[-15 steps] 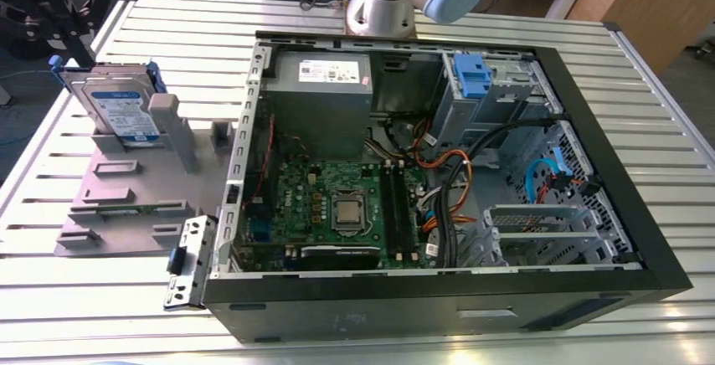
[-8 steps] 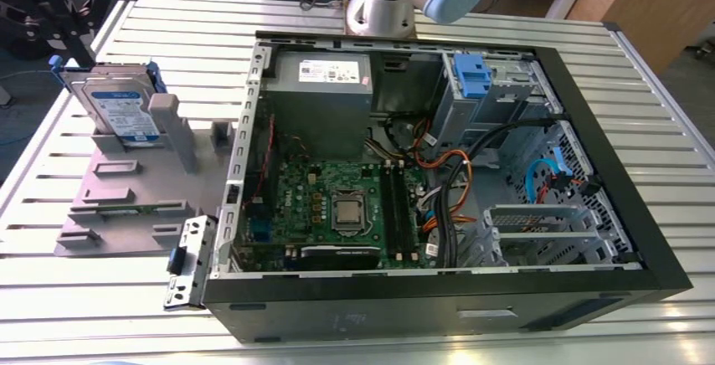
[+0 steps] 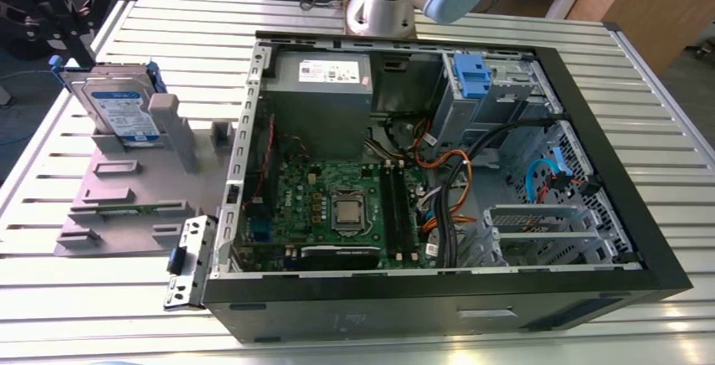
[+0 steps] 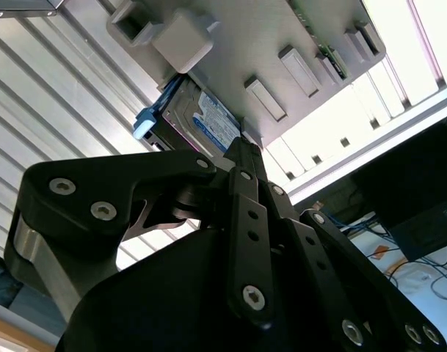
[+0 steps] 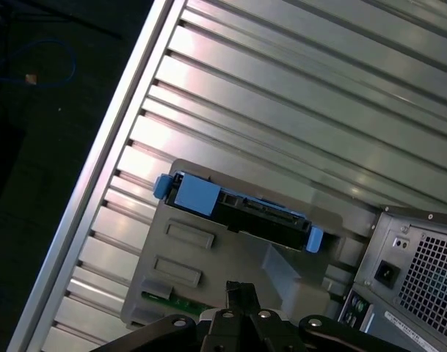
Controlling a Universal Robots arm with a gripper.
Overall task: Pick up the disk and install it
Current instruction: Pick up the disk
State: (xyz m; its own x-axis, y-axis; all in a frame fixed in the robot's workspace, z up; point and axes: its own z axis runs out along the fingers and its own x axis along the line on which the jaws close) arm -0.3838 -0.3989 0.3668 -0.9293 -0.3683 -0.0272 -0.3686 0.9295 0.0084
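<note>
Checking the exterior view, I see the disk (image 3: 117,110) standing on edge in the grey holder (image 3: 123,202), with the open computer case (image 3: 447,285) beside that holder. In the second wrist view, my gripper (image 4: 242,143) is closed and empty, above the holder. In the first wrist view, the holder rests on the slatted surface (image 5: 282,95).

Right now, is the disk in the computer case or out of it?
Out. The disk stands on edge in the grey holder on the table, beside the open case.

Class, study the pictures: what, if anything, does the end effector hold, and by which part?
Nothing. The end effector is shut and empty; the disk stands on edge in its grey holder.
</note>
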